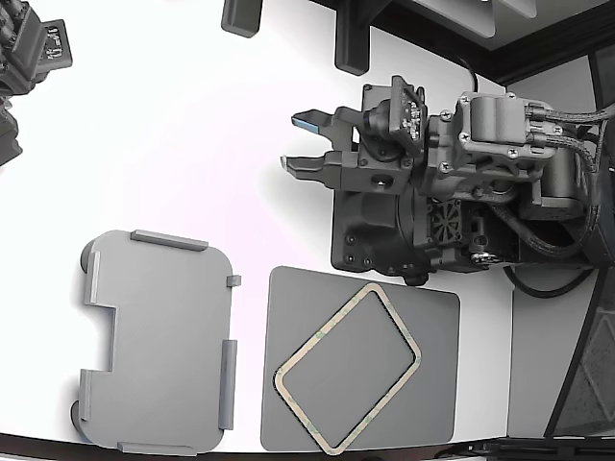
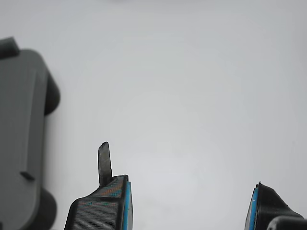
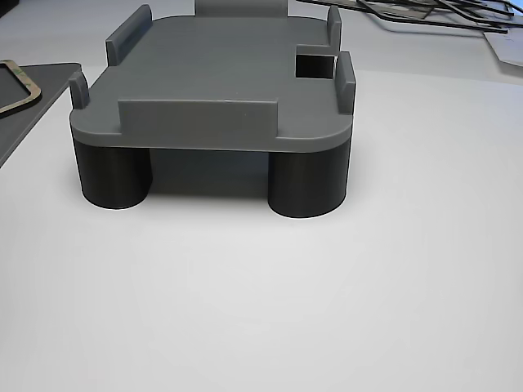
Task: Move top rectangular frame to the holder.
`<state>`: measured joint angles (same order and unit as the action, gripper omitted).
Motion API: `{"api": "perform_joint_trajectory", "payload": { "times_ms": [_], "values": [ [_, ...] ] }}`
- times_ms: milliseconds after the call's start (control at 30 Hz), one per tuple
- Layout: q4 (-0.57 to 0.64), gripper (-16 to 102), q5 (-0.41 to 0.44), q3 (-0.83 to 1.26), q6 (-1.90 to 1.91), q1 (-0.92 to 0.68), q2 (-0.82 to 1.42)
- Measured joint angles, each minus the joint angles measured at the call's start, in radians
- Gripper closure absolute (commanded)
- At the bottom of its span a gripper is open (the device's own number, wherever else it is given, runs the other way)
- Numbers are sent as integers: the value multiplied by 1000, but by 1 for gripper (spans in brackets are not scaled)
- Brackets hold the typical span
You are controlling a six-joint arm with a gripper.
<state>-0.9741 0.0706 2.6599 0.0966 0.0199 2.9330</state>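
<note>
**Presently: the pincer stands apart from the frame, before any grasp**

Overhead, we see the pincer held over bare white worktop, its two fingers spread wide with nothing between them; the wrist view confirms this, both blue-edged fingertips framing only blank surface, with a corner of the holder at the margin. We find the top rectangular frame lying flat on a dark grey mat, toward the lower edge of the exterior view and well below the fingertips in that view, only slightly to their right, partly below the arm's body; whether more frames lie beneath it we cannot tell. Its long axis runs diagonally across the mat, from the lower left to the upper right of the exterior view, while the fingers point toward that view's left; we judge that the coming move calls for a shift toward the mat and a turn of the wrist to meet one strip squarely. The holder sits just beside the mat, on the exterior view's left, empty, its raised tabs and side notch plain in the other view, where it stands on dark round feet; we judge the task not yet begun.
</note>
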Motion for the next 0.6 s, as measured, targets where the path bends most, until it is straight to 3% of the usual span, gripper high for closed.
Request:
{"api": "perform_joint_trajectory", "payload": {
  "times_ms": [600],
  "values": [
    [-3, -14, 3, 0, -2, 0, 0]
  ]
}}
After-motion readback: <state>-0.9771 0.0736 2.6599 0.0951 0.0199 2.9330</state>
